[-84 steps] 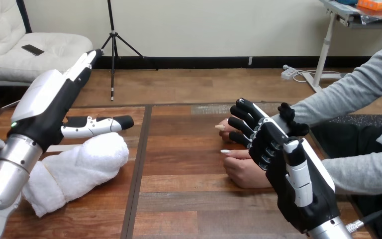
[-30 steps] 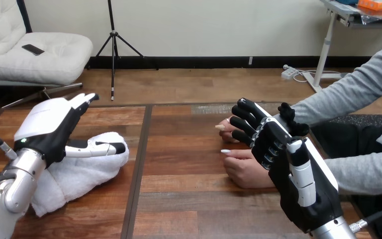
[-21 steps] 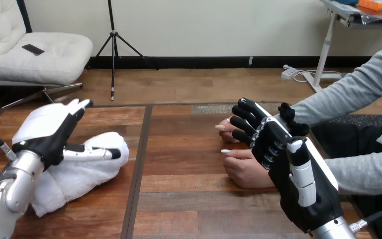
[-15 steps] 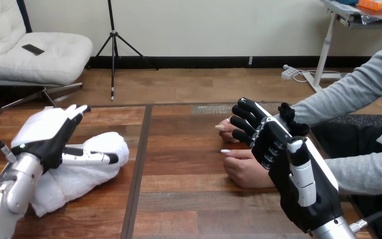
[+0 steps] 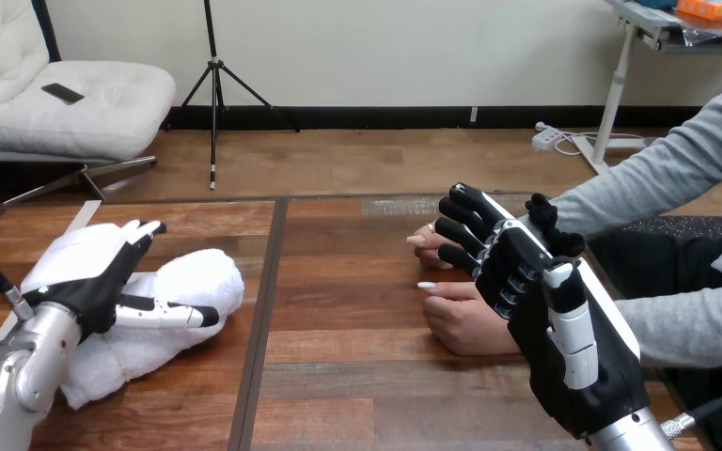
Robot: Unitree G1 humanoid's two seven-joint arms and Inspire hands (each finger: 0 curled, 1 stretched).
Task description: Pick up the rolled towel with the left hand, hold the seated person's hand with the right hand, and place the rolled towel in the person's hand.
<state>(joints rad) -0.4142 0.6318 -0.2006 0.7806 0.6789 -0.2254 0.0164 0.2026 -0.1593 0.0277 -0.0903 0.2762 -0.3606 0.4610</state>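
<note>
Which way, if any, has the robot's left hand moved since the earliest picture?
Yes. The left hand has dropped and drawn back from the table's dark seam, toward the view's left, onto the rolled towel.

Just under the left hand (image 5: 85,268) lies the white rolled towel (image 5: 183,282), fluffy matt terry cloth. The hand has smooth, glossy white plastic shells over matt black plastic, as does the right hand (image 5: 536,310). The left forearm (image 5: 9,385) is satin silver metal. Beneath them, the brown wooden table (image 5: 357,282) is smooth, grained, faintly shiny.
</note>
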